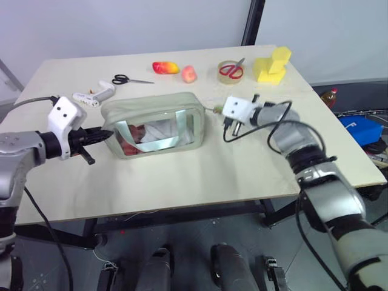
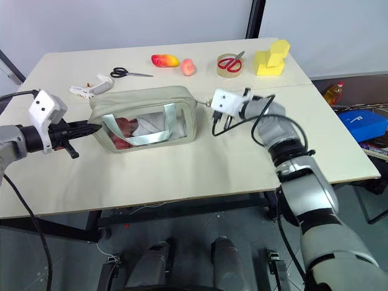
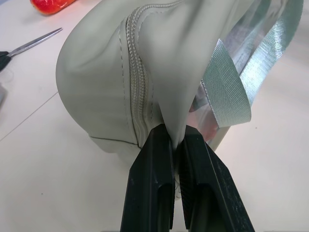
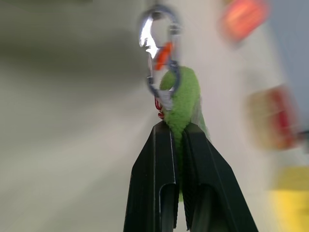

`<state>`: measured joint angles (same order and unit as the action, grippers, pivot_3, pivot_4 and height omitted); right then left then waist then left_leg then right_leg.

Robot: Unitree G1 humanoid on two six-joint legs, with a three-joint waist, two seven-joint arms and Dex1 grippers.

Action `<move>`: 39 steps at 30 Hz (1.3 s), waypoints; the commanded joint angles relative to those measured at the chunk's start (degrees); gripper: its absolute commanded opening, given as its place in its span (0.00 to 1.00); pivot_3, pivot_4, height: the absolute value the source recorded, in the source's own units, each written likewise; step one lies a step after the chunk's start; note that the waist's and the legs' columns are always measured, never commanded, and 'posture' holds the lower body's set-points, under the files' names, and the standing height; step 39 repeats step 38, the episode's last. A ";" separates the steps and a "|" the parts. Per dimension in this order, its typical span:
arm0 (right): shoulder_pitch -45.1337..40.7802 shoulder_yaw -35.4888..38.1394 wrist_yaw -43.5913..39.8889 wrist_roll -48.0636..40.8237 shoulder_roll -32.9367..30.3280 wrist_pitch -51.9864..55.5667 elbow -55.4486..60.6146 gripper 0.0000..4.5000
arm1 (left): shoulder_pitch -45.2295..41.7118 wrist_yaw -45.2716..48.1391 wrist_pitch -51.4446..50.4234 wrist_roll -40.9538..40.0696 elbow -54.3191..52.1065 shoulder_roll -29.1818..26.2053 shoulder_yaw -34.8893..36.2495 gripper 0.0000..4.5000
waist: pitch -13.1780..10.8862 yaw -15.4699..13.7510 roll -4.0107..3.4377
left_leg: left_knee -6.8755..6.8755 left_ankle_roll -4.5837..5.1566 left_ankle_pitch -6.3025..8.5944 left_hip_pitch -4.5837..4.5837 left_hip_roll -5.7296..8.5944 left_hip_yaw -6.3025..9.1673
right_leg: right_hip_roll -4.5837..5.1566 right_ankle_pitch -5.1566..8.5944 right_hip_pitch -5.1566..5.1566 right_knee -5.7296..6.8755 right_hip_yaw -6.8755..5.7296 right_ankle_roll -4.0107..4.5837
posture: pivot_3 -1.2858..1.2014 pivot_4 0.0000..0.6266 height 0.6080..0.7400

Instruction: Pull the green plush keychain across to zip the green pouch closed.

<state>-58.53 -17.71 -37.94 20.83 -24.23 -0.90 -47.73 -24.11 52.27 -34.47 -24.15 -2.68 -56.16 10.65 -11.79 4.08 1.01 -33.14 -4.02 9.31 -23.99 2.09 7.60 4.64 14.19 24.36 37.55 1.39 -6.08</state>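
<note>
The green pouch (image 1: 154,124) stands in the middle of the table, its clear window facing me with red and white items inside. My left gripper (image 1: 103,134) is shut on the fabric at the pouch's left end; the left wrist view shows the black fingers (image 3: 149,183) pinching the cloth beside the zipper (image 3: 137,82). My right gripper (image 1: 216,110) sits just off the pouch's right end, shut on the green plush keychain (image 4: 186,104). The keychain hangs from a silver carabiner (image 4: 159,53).
Along the table's far side lie black scissors (image 1: 124,79), a white hand tool (image 1: 94,96), a red-yellow toy fruit (image 1: 165,67), a pink toy (image 1: 190,74), a tape roll with red scissors (image 1: 230,70) and a yellow block (image 1: 271,65). The tabletop (image 1: 200,176) in front of the pouch is bare.
</note>
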 commanded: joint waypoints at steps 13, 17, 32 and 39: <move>6.08 2.40 -8.72 -10.57 8.11 13.57 15.41 0.01 | 2.07 -1.90 -1.46 -0.45 -3.82 0.10 2.25 0.00 | 0.01 -0.07 0.01 | -0.02 -0.01 0.00 0.01 0.00 0.02 | 0.00 0.00 -0.02 0.01 -0.01 -0.01 | 0.52 0.24 1.00; 4.63 3.25 -8.34 -10.61 6.40 13.12 12.60 0.01 | 2.30 -2.18 -1.45 -0.25 -4.03 0.28 2.35 0.00 | 0.01 -0.09 0.01 | -0.02 -0.01 0.00 0.01 0.00 0.01 | 0.00 0.00 -0.02 0.01 -0.01 -0.01 | 0.52 0.24 1.00; -8.32 10.25 -34.92 -28.97 -8.86 37.74 30.06 1.00 | 7.93 5.22 -11.14 -9.97 -3.52 -7.08 18.50 0.99 | -0.01 0.13 0.00 | 0.01 0.01 0.02 -0.03 -0.04 0.00 | -0.01 0.02 0.03 -0.03 -0.02 -0.01 | 0.52 0.24 1.00; -9.15 11.25 -33.71 -33.32 -10.01 46.35 36.88 1.00 | 9.41 6.59 -14.46 -12.47 -3.45 -10.07 23.28 0.99 | -0.01 -0.24 0.00 | -0.01 0.00 0.02 -0.09 -0.04 0.00 | 0.01 0.03 0.03 -0.14 -0.03 0.01 | 0.52 0.24 1.00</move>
